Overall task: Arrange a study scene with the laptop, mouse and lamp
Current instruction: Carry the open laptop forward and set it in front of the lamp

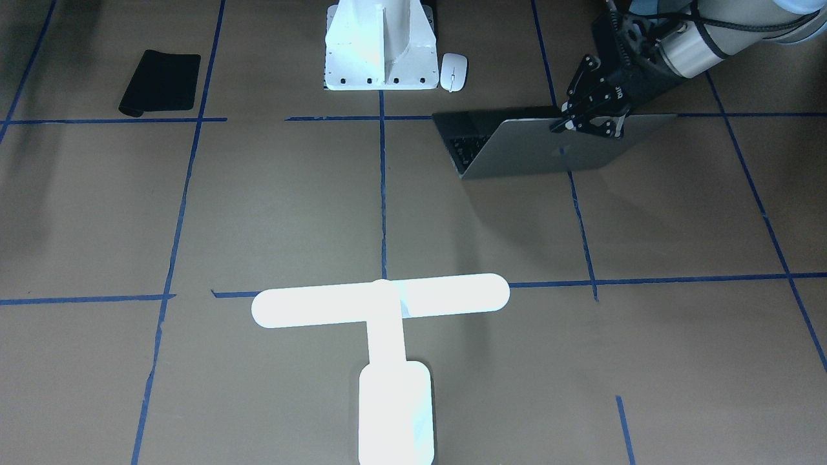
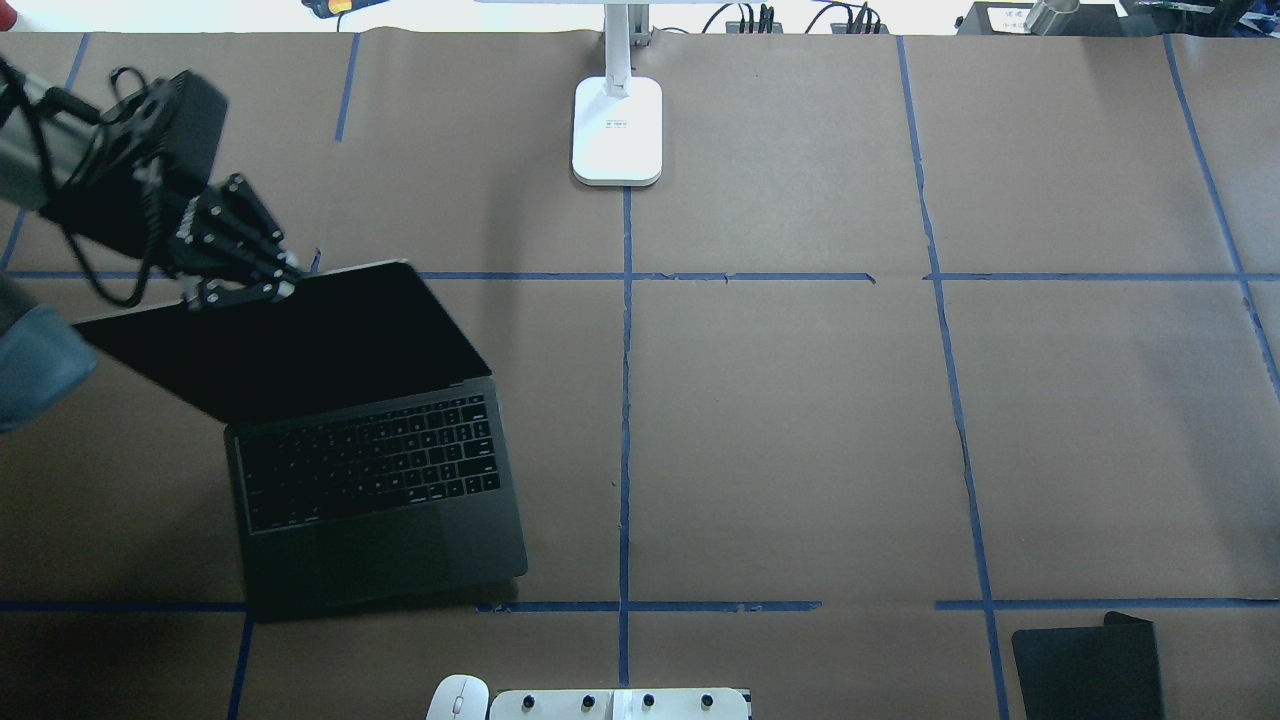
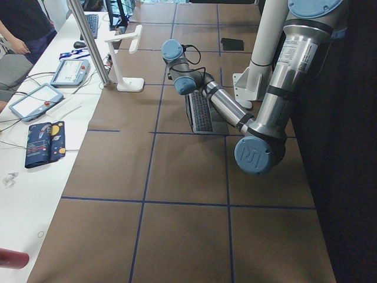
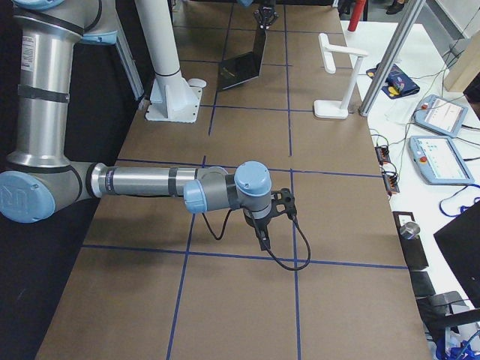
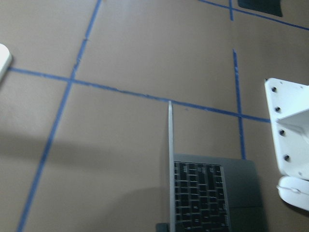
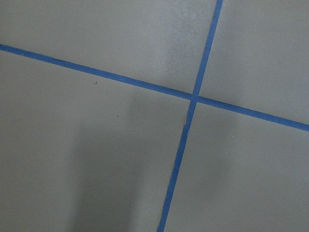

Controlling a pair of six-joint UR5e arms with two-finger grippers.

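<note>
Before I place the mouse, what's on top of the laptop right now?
On the laptop, only the left claw, pinching the top edge of the open lid. The keyboard and trackpad are bare. The claw covers the bit of edge it grips.

Brown paper-covered table (image 2: 800, 450) marked into a grid with blue tape, seen from overhead.
An open slim grey metal laptop (image 2: 380, 490) sits at the left. A small white oval mouse (image 2: 457, 697) lies at the bottom edge, just beside a white bolted pedestal plate (image 2: 620, 703). A white desk lamp (image 2: 617, 130) stands at top centre, and a black flexible mat (image 2: 1088, 665) lies at lower right.
</note>
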